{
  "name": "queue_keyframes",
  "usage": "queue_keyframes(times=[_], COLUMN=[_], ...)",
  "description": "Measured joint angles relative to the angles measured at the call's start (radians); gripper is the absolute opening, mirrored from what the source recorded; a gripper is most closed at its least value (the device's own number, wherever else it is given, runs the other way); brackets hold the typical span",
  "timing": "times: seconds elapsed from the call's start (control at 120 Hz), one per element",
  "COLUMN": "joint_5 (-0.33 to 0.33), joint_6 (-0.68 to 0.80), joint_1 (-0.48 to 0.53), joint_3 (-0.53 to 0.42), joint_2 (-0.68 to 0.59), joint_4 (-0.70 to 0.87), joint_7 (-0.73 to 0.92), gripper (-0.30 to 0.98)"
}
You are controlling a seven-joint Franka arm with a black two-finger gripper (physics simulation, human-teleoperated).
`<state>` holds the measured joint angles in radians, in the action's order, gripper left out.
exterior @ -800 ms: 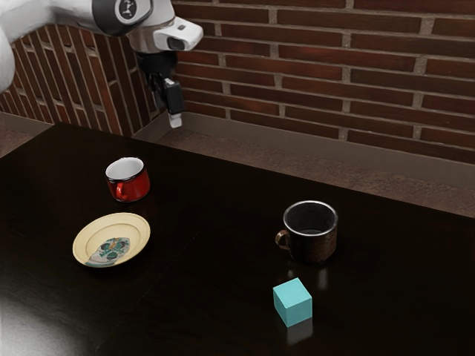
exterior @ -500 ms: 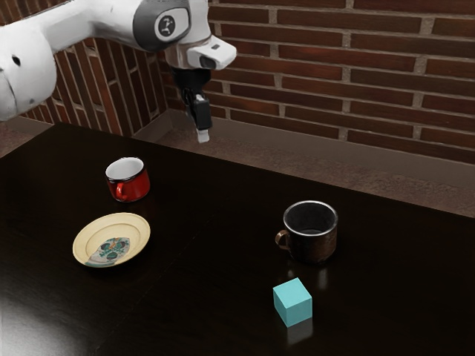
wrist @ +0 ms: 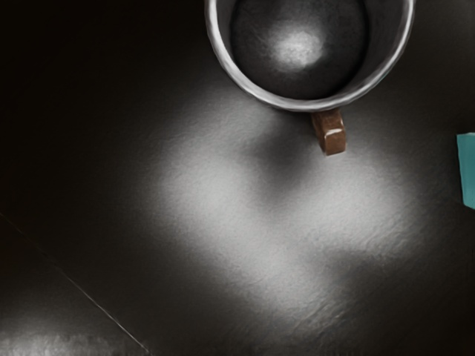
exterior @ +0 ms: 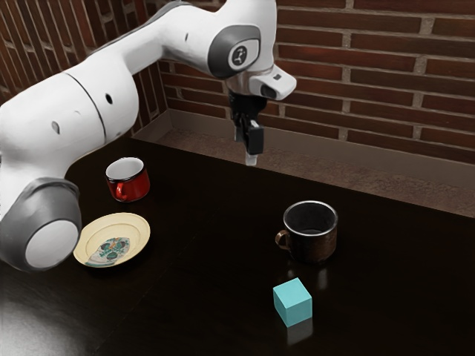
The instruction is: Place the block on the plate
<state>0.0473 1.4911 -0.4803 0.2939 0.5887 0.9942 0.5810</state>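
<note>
Since the earlier exterior frames, your gripper [exterior: 251, 159] has swung toward the exterior view's right, with the white arm [exterior: 111, 100] stretched farther out behind it, while the block, plate and both mugs are where they were. The hand is in the air above the dark table [exterior: 200, 274], clear of everything on it, and you can't tell from these pictures whether it is open or closed. In the wrist view you look down into the brown metal mug [exterior: 312, 236], with part of the turquoise block [exterior: 293, 302] showing past its handle. That block sits flat on the table near the mug, on the exterior camera's side of it. Well apart, toward the exterior view's left, you have the cream plate [exterior: 113, 241], and near it, on the side away from that camera, the red mug [exterior: 128, 182] stands upright
</note>
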Motion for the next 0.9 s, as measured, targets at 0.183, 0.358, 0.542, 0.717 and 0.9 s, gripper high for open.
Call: queue_keyframes(times=[0.183,0.358,0.542,0.717,0.9], joint_5=[0.044,0.059,0.055,0.052,0.052], joint_6=[-0.002,0.017,0.051,0.082,0.151], joint_1=[-0.033,-0.104,-0.133,-0.175,-0.170], joint_3=[-0.002,-0.037,-0.122,-0.139,-0.150], joint_2=[0.026,0.048,0.075,0.102,0.126], joint_4=[0.010,0.006,0.005,0.010,0.092], joint_7=[-0.010,-0.037,-0.077,-0.114,-0.138], gripper=[0.69,0.68,0.68,0.68,0.69])
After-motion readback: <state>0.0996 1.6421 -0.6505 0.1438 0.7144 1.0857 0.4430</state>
